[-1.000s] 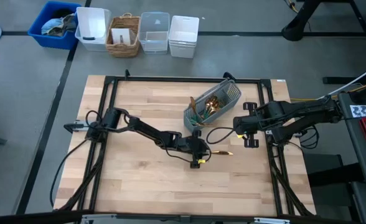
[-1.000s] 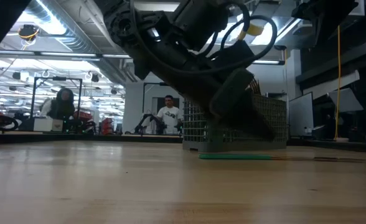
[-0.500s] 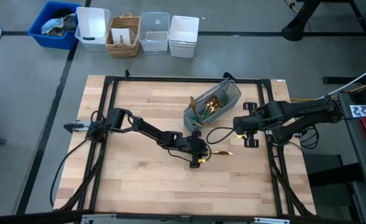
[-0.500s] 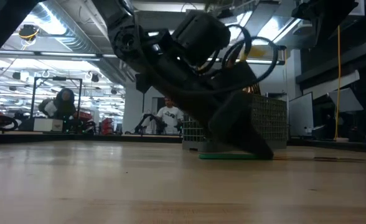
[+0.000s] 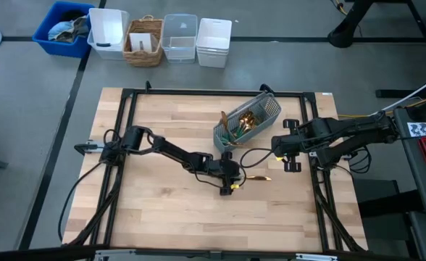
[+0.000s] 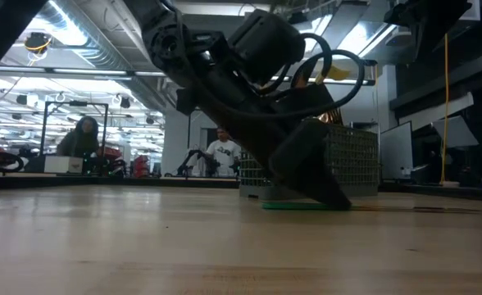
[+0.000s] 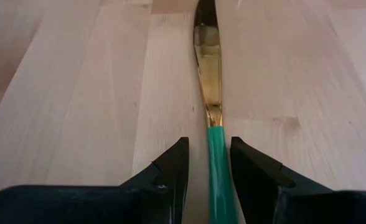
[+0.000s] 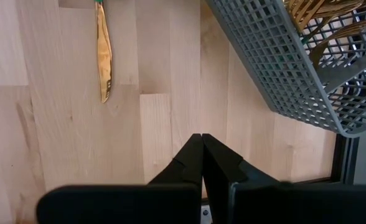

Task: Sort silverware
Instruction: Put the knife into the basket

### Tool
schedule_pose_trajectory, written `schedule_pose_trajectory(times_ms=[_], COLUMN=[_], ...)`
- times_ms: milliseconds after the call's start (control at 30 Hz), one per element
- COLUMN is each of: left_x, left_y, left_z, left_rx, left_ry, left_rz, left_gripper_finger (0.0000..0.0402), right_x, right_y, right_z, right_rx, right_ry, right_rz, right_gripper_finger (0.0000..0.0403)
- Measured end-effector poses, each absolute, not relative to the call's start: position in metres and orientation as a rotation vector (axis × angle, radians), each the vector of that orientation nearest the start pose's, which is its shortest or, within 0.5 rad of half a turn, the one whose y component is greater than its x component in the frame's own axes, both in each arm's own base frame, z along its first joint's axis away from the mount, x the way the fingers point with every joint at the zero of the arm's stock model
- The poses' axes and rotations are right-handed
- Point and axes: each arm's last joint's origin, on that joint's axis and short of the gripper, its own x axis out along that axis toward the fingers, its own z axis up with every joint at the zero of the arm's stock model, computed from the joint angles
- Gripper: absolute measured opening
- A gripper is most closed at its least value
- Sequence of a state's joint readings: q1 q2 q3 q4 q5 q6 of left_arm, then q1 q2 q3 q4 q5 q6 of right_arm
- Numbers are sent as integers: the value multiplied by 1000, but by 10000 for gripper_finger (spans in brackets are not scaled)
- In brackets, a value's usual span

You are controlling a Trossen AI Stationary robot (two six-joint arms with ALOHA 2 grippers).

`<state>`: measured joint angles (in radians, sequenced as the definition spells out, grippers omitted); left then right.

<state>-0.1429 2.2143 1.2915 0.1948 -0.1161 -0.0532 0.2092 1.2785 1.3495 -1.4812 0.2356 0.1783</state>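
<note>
One knife with a gold blade and a teal-green handle lies flat on the wooden surface, just in front of the grey wire-mesh caddy. The left gripper is down at this knife: in the left wrist view its two dark fingers stand on either side of the green handle, jaws apart and close around it, with the gold blade running forward beyond them. Whether the pads already touch the handle cannot be told. In the low view the left arm slants down to the surface with the green handle lying under its tip, the caddy right behind it.

More silverware stands inside the caddy, gold heads up; the caddy sits tilted toward the far right of the surface. The right gripper waits near the right edge of the surface, beside the caddy, its jaws pressed together and holding nothing. Its wrist view shows the caddy's mesh wall and the knife's gold blade lying apart from it on the wood.
</note>
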Motion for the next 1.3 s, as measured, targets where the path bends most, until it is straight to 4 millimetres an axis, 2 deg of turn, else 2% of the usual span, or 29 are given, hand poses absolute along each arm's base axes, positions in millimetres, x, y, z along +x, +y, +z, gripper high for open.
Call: schedule_pose_trajectory(times_ms=[133, 467, 767, 1033, 1167, 1300], left_x=[441, 439, 439, 436, 436, 434], left_y=[-63, -64, -63, -59, -57, -57], left_z=[90, 89, 90, 102, 104, 103], left_rx=[49, 30, 22, -12, -31, -32], left_ry=[738, 753, 753, 759, 764, 788], left_rz=[-10, -14, -12, 0, 10, 14], left_gripper_finger=[100, 26, 38, 30, 38, 35], right_x=[196, 198, 198, 198, 202, 208], right_y=[35, 35, 35, 35, 37, 40], right_z=[339, 339, 339, 337, 323, 295], right_rx=[-162, -157, -157, -131, -91, -49], right_ry=[1363, 1348, 1348, 1347, 1349, 1356], right_rz=[-144, -142, -142, -158, -166, -117], right_gripper_finger=[10, 10, 10, 10, 10, 10])
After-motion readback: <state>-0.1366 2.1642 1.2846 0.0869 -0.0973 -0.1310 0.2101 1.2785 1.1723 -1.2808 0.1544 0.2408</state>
